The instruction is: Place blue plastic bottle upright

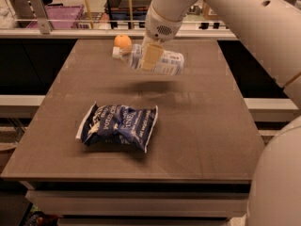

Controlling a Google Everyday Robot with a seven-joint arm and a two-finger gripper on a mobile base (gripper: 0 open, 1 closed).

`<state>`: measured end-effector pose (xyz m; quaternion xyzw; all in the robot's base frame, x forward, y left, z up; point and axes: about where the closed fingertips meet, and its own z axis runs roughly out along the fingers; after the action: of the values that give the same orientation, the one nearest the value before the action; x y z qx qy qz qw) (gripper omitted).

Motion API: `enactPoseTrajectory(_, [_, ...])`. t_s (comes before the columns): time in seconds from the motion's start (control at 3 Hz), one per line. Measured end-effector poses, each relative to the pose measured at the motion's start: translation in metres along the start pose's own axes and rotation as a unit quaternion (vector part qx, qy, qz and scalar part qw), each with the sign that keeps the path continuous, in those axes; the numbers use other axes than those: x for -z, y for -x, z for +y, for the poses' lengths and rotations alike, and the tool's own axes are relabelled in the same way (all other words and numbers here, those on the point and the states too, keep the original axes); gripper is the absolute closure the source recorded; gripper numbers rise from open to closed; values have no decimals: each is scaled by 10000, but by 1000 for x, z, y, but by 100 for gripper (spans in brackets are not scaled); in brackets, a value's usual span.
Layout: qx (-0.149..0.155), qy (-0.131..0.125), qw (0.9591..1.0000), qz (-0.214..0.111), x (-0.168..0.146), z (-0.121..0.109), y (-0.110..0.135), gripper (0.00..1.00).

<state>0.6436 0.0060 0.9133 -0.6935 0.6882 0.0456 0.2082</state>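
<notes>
Gripper (151, 57) clamps the blue plastic bottle (168, 63) sideways above the table (207, 126); rotate cap upward, then lower clear of the orange (122, 42).

The arm (235, 13) is clad in smooth, glossy off-white shells, rounded like thick tubes. One small dark round hole (267, 3) marks the upper shell. A thin tan seam (292, 79) runs between two segments at the right edge. A broad, bulging cream housing (277, 182) fills the lower right corner. The tapered wrist (167, 13) carries a patch of fine dark perforations (163, 30). Below it, over the far part of the bench (197, 126), the pincer (150, 59) shows a flat tan finger (153, 55).
</notes>
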Motion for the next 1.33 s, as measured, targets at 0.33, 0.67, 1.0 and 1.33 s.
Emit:
enactPoseTrajectory(0.33, [50, -211, 9982, -557, 20, -7, 8, 100])
enactPoseTrajectory(0.67, [124, -325, 9935, -1083, 35, -12, 23, 100])
enactPoseTrajectory(1.0, [178, -319, 9878, -1511, 44, -13, 39, 100])
enactPoseTrajectory(1.33, [217, -270, 9827, -1822, 48, -13, 51, 100])
